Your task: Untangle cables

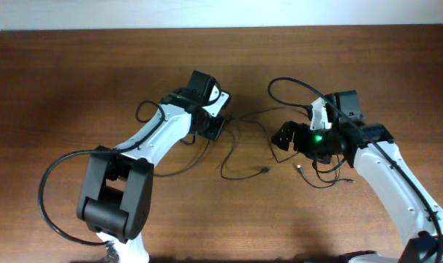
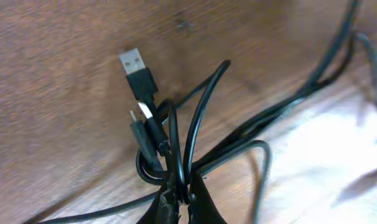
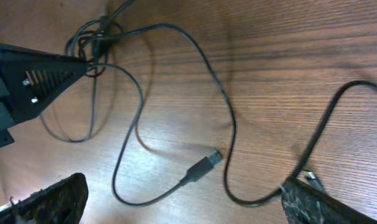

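The cables [image 2: 170, 146] lie on the wooden bench [image 1: 75, 73] between the two arms. One end is bunched into a small knot [image 3: 92, 59], and the other strands run out in loose curves toward the right arm.

The left hand [image 2: 182, 202] is closed tight on this knot, with several strands pinched between its fingertips. A USB plug [image 2: 137, 71] and a smaller plug stand up just above the grip. This hold probably serves as an anchor, so that the bundle does not slide when a strand is pulled away.

The right hand [image 3: 182, 193] is spread wide and holds nothing. It hangs low over a long open loop, and a free plug [image 3: 204, 165] lies on the wood near it. This plug seems the natural thing to take, because a free end can be drawn out of the knot. Which strand belongs to this plug cannot be told inside the bundle.
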Robot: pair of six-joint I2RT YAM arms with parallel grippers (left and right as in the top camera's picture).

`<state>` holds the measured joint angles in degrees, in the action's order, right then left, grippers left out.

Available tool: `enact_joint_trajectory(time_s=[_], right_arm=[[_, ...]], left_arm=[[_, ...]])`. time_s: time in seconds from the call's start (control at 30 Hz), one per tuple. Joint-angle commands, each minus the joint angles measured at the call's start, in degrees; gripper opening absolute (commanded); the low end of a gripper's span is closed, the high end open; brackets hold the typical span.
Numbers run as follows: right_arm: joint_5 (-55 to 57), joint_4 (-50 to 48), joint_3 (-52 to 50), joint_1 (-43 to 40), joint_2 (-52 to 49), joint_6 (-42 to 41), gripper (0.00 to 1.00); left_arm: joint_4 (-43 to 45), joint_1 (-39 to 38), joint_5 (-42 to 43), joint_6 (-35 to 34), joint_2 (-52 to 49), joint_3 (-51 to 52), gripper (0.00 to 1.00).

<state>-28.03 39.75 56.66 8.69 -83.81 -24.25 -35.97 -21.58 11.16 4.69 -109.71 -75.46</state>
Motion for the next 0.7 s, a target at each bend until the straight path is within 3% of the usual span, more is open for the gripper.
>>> enact_joint_trajectory(time_s=[0.0, 0.1, 0.17, 0.2, 0.3, 0.5, 0.67], right_arm=[[-6.3, -0.3, -0.2, 0.4, -0.3, -0.2, 0.99], [-14.3, -1.8, -0.2, 0.4, -0.3, -1.4, 0.93], [-16.5, -2.7, -0.2, 0.4, -0.3, -7.5, 0.63], [-16.3, -2.8, -0.2, 0.4, -0.3, -9.2, 0.55], [-15.7, -4.9, -0.2, 0.4, -0.3, -12.5, 0.53], [-12.5, -5.4, -0.2, 1.0, -0.3, -21.0, 0.46], [-7.6, -9.3, -0.2, 6.6, -0.3, -24.1, 0.45]], left_arm=[[-0.8, -0.1, 7.6, -0.5, 6.8, 0.5, 0.0], [-4.1, -0.1, 9.0, -0.5, 7.5, 0.5, 0.0], [-7.2, -0.1, 10.5, 2.1, 7.4, 0.5, 0.0], [-8.2, -0.1, 13.0, 4.9, 7.4, 0.5, 0.0], [-10.0, -0.1, 19.2, 8.9, 7.4, 0.5, 0.0], [-11.7, -0.2, 24.9, 9.2, 7.4, 0.5, 0.0], [-11.7, -2.3, 28.5, 10.6, 7.4, 0.5, 0.0]])
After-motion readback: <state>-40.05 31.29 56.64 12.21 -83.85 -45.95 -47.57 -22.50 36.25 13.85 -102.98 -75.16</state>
